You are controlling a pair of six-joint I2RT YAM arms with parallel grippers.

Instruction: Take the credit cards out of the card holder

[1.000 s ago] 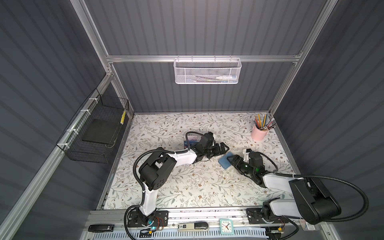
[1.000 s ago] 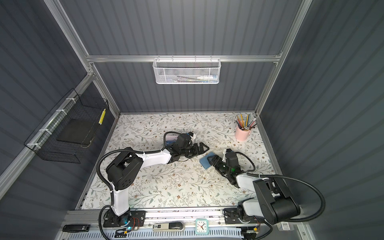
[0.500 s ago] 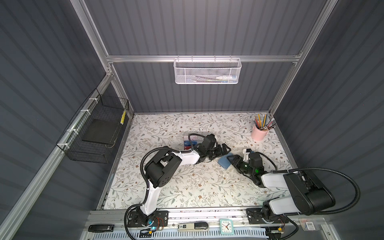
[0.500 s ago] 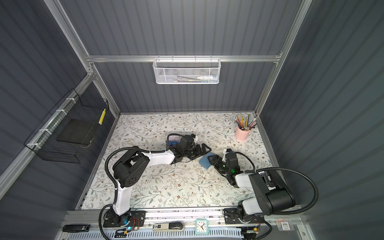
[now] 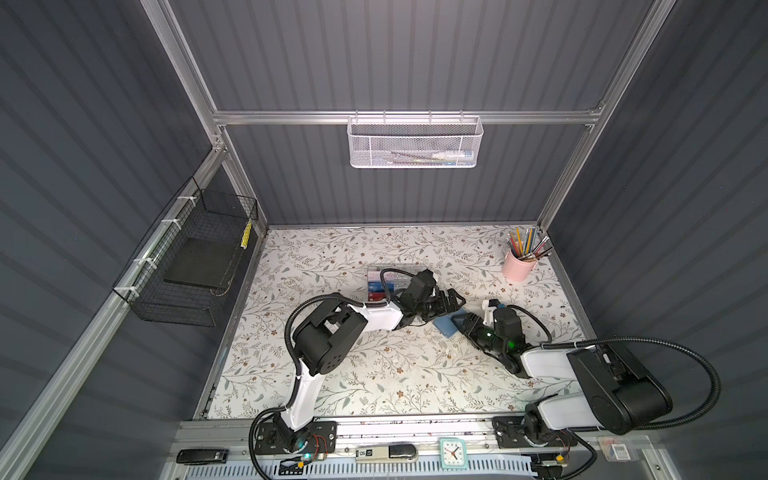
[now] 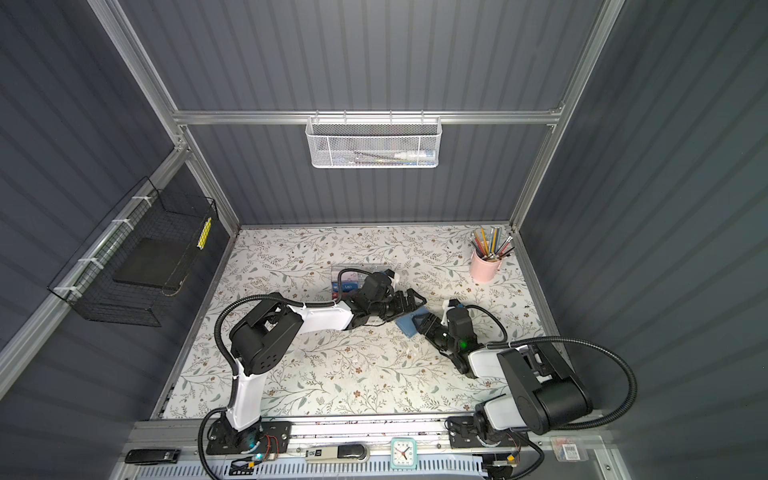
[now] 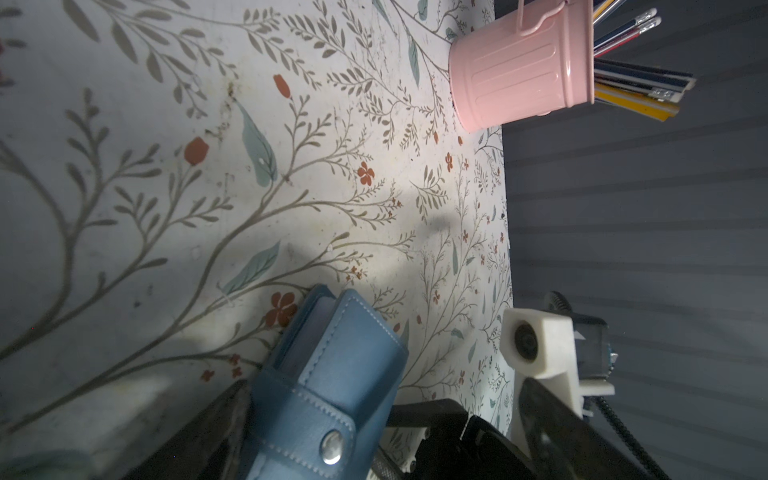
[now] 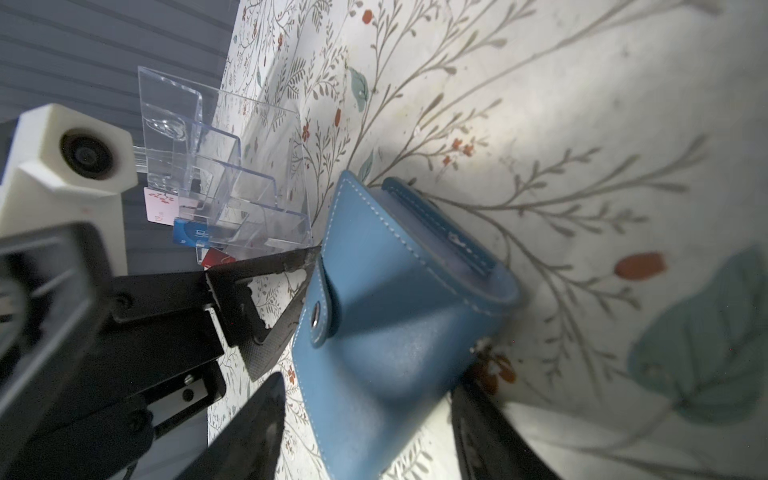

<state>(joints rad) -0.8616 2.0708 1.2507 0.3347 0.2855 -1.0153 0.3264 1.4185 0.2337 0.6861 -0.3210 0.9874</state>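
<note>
The slate-blue card holder [image 5: 445, 327] [image 6: 408, 325] lies on the floral table, folded, with its snap flap on top. Its contents are hidden. My right gripper [image 5: 459, 326] [image 8: 365, 436] is open with a finger on each side of the holder [image 8: 395, 311]; a gap shows beside one finger [image 8: 249, 428]. My left gripper [image 5: 451, 301] [image 6: 411, 302] is open at the holder's snap end, and one of its fingers [image 8: 270, 262] touches the flap edge. One bright blue credit card [image 5: 375, 286] [image 8: 187, 235] lies in the clear box.
The clear acrylic box [image 5: 395, 272] [image 8: 224, 166] stands just behind the left arm, with a pink-white card [image 8: 160, 203] and a red one [image 8: 216, 257]. A pink pencil cup [image 5: 517, 266] [image 7: 519, 70] stands at the back right corner, by the wall.
The left arm has brought its gripper slightly closer to the holder's snap end. The right gripper's jaws have narrowed around the holder, which has hardly moved.
</note>
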